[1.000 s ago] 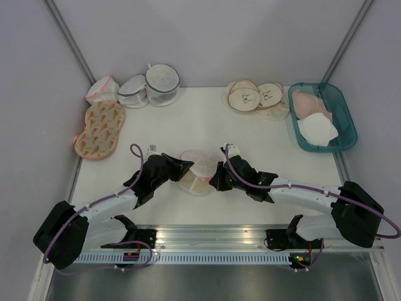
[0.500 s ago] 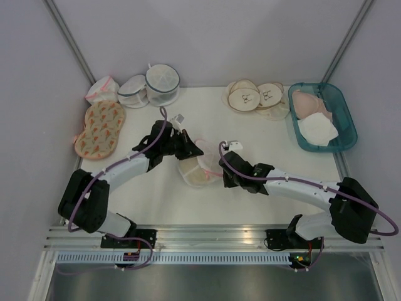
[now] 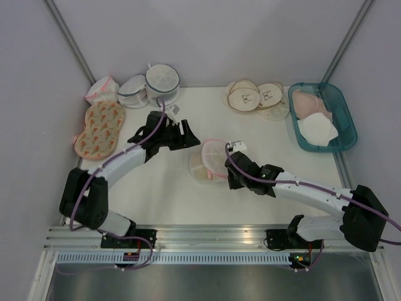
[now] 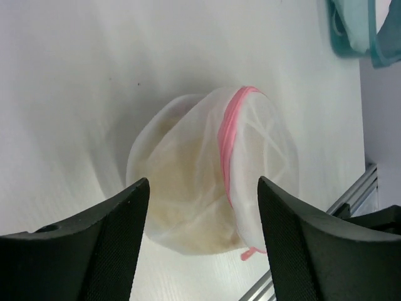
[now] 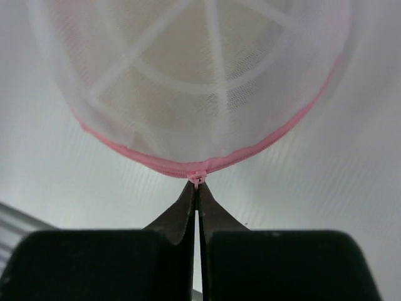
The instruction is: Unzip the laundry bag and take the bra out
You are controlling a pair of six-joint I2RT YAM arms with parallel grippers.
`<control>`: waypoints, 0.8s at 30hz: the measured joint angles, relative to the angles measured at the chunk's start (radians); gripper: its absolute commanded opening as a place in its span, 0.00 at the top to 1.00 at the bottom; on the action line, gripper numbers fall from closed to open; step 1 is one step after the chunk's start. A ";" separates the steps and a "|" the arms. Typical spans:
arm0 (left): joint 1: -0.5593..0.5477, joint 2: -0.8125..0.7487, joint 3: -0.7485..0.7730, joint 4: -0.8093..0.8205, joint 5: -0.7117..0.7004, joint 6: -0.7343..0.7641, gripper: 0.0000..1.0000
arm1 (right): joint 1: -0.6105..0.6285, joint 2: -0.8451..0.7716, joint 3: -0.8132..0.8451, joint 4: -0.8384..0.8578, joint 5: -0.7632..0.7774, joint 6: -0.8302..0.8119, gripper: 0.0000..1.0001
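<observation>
The laundry bag (image 3: 209, 160) lay on the table (image 3: 169, 194) directly in front of the right gripper (image 3: 225, 168), tilted so that its pink zipper rim (image 4: 228, 138) ran up over the dome, and the beige bra (image 4: 182, 207) showed through the white mesh. In the right wrist view we saw the right gripper's fingers pressed together, pinching the small zipper pull (image 5: 198, 179) at their very tips, with the bag's ribbed mesh filling the view just beyond them. The zipper looked closed along the stretch we could see. The left gripper (image 3: 188, 134) stood released, its jaws wide apart and holding nothing; from its own camera the bag sat ahead of and below the spread fingers (image 4: 125, 213), clear of them. Farther out, behind the left gripper, we noted two white mesh bags (image 3: 150, 84) with dark rims, a small pouch (image 3: 101, 89) with pink edging, and a patterned bra (image 3: 100, 128) flat on the table. Beyond the right gripper lay a pile of beige bras (image 3: 254, 97), and to its right a teal tray (image 3: 334, 88) held more.
</observation>
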 measured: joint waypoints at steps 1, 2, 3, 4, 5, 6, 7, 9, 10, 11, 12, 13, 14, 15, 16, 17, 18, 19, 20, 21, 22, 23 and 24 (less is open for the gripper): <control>0.001 -0.056 -0.032 -0.011 -0.029 -0.016 0.21 | -0.002 -0.015 -0.013 0.023 -0.040 -0.010 1.00; 0.000 -0.125 -0.071 -0.018 -0.055 -0.039 0.20 | -0.002 -0.027 -0.027 0.053 -0.085 -0.018 1.00; -0.002 -0.195 -0.108 -0.020 -0.074 -0.063 0.14 | -0.002 -0.037 -0.040 0.082 -0.136 -0.026 1.00; -0.007 -0.261 -0.146 -0.020 -0.081 -0.089 0.11 | -0.002 -0.041 -0.050 0.109 -0.180 -0.030 1.00; -0.014 -0.325 -0.182 -0.018 -0.089 -0.119 0.08 | -0.002 -0.042 -0.058 0.141 -0.230 -0.035 0.99; -0.022 -0.381 -0.216 -0.015 -0.088 -0.151 0.07 | -0.002 -0.040 -0.065 0.172 -0.278 -0.039 1.00; -0.029 -0.414 -0.240 -0.013 -0.087 -0.177 0.06 | -0.002 -0.037 -0.068 0.205 -0.321 -0.041 0.99; -0.051 -0.467 -0.297 -0.008 -0.071 -0.245 0.06 | -0.002 -0.017 -0.068 0.273 -0.406 -0.044 1.00; -0.062 -0.475 -0.323 -0.007 -0.063 -0.275 0.06 | -0.002 0.001 -0.068 0.307 -0.439 -0.045 1.00; -0.076 -0.475 -0.348 -0.006 -0.059 -0.302 0.06 | -0.002 0.018 -0.068 0.331 -0.463 -0.045 1.00; -0.088 -0.470 -0.372 -0.006 -0.055 -0.326 0.06 | -0.002 0.041 -0.068 0.355 -0.489 -0.045 1.00; -0.101 -0.461 -0.394 -0.005 -0.050 -0.349 0.06 | -0.002 0.064 -0.067 0.377 -0.512 -0.045 1.00; -0.110 -0.452 -0.409 -0.005 -0.046 -0.365 0.06 | -0.002 0.089 -0.066 0.395 -0.532 -0.045 1.00; -0.121 -0.434 -0.425 0.002 -0.041 -0.385 0.06 | -0.002 0.109 -0.065 0.411 -0.550 -0.045 1.00; -0.130 -0.412 -0.438 0.015 -0.035 -0.404 0.07 | -0.002 0.128 -0.064 0.423 -0.563 -0.045 1.00; -0.139 -0.386 -0.447 0.038 -0.031 -0.423 0.07 | -0.002 0.142 -0.064 0.434 -0.573 -0.045 0.99; -0.147 -0.360 -0.454 0.060 -0.023 -0.442 0.08 | -0.002 0.152 -0.063 0.440 -0.581 -0.045 1.00; -0.156 -0.334 -0.457 0.085 -0.018 -0.459 0.09 | -0.002 0.158 -0.061 0.444 -0.586 -0.045 1.00; -0.164 -0.316 -0.457 0.106 -0.017 -0.470 0.09 | -0.002 0.163 -0.060 0.451 -0.591 -0.045 0.99; -0.174 -0.295 -0.457 0.134 -0.015 -0.482 0.13 | -0.002 0.164 -0.058 0.455 -0.593 -0.045 1.00; -0.184 -0.278 -0.457 0.159 -0.014 -0.491 0.17 | -0.002 0.164 -0.055 0.456 -0.595 -0.045 1.00; -0.197 -0.263 -0.455 0.181 -0.013 -0.498 0.25 | -0.002 0.164 -0.053 0.461 -0.597 -0.045 1.00; -0.208 -0.245 -0.451 0.204 -0.012 -0.505 0.35 | -0.002 0.164 -0.050 0.465 -0.597 -0.045 0.99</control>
